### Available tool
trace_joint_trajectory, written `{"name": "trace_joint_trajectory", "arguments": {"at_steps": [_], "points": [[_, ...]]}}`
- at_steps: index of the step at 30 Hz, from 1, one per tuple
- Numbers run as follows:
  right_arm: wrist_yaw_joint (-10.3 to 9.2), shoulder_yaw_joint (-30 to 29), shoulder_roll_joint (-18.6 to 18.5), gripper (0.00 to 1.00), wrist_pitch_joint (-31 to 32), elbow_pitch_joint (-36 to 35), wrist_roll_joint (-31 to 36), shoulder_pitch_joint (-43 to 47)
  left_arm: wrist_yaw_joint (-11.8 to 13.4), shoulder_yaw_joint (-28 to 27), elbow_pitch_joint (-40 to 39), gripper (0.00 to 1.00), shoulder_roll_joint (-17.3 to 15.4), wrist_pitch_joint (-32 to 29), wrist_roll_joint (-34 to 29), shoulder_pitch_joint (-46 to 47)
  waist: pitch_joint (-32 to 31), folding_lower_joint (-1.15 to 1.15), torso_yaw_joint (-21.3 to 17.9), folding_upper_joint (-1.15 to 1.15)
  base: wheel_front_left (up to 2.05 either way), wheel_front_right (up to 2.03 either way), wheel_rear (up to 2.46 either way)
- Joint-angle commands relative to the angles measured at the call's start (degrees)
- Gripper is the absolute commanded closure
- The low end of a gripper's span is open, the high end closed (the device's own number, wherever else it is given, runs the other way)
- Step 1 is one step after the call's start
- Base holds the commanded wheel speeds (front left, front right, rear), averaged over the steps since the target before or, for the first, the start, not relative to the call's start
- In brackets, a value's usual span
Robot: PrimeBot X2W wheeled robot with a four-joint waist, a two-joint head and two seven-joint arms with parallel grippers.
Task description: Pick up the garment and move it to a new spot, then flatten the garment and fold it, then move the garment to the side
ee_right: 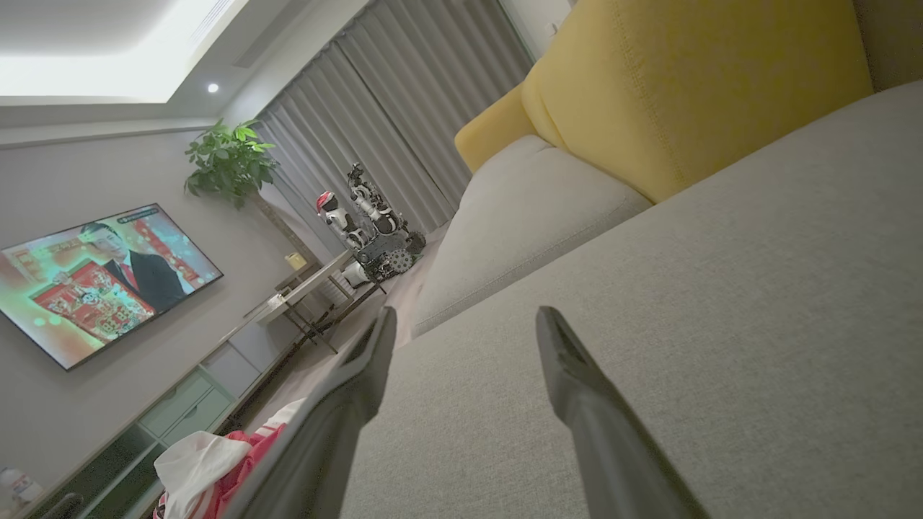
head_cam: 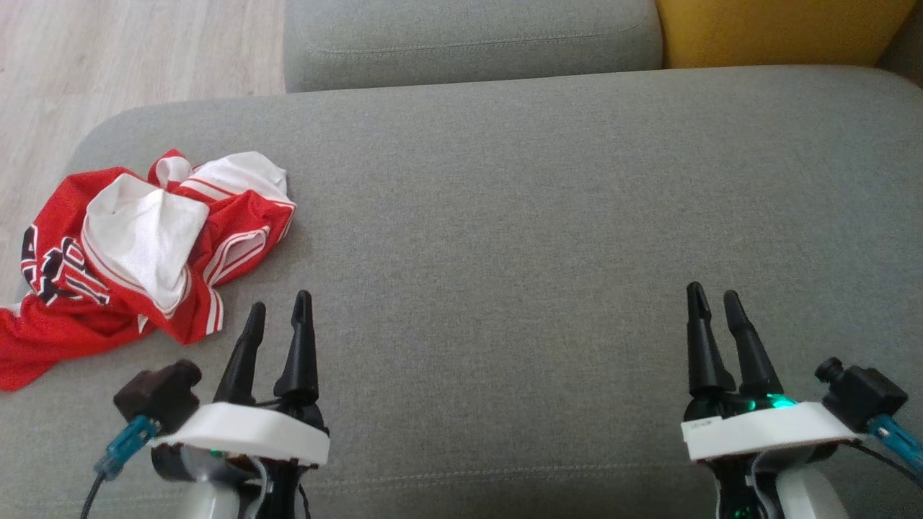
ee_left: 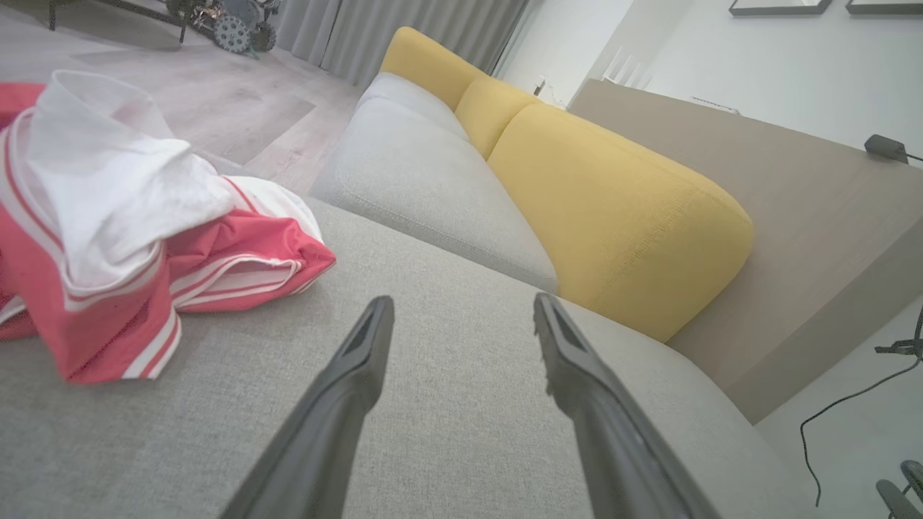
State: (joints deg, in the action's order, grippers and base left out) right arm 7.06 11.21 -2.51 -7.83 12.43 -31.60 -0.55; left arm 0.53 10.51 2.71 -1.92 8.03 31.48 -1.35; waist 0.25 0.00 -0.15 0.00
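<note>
head view: jersey [head_cam: 144, 245] lies crumpled at the left edge of the grey seat [head_cam: 505, 216], red side out in parts, white inside turned up in the middle, striped trim showing, black letters on its left part. floor [head_cam: 108, 50] is behind and left of it. left gripper [head_cam: 280, 301] is low left, fingers spread, nothing between them, near the jersey's lower right hem but not touching it. right gripper [head_cam: 713, 291] is low right, fingers parted and empty, over bare seat, well apart from the jersey. a second grey cushion [head_cam: 469, 36] and a yellow cushion [head_cam: 779, 29] are at the top.

left wrist view: both fingers stand apart over bare seat, holding nothing. jersey is to their left, bunched up, not touching them. yellow cushions sit behind the grey one.

right wrist view: fingers apart, released, seat fabric between them. a bit of the jersey shows at the bottom left beyond the left finger. tv [ee_right: 101, 281], plant [ee_right: 231, 155] and curtain [ee_right: 404, 115] are in the background.
</note>
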Motion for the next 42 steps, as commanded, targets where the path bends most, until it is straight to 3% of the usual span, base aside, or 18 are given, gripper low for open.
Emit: {"name": "trace_joint_trajectory", "arguments": {"at_steps": [1,18,42], "points": [[0.31,1.6,-0.4,0.0,-1.0,-2.5,2.1,-3.2,0.3,-0.8,-2.7,0.0,-0.7,0.8,-1.9,3.0,0.0,0.0,0.0,0.0,0.0,0.0,0.0],[0.36,4.8,-0.4,0.0,-3.8,-4.4,14.0,-3.6,1.4,1.7,-6.1,0.0,-0.8,3.7,-13.9,3.2,0.7,0.0,0.1,0.0,0.0,0.0,0.0],[0.43,8.1,-0.4,0.0,-7.2,-5.9,25.1,-3.9,2.1,4.2,-8.5,0.0,-1.0,7.0,-26.6,3.2,1.0,0.0,-0.2,0.0,0.0,0.0,0.0]]}}
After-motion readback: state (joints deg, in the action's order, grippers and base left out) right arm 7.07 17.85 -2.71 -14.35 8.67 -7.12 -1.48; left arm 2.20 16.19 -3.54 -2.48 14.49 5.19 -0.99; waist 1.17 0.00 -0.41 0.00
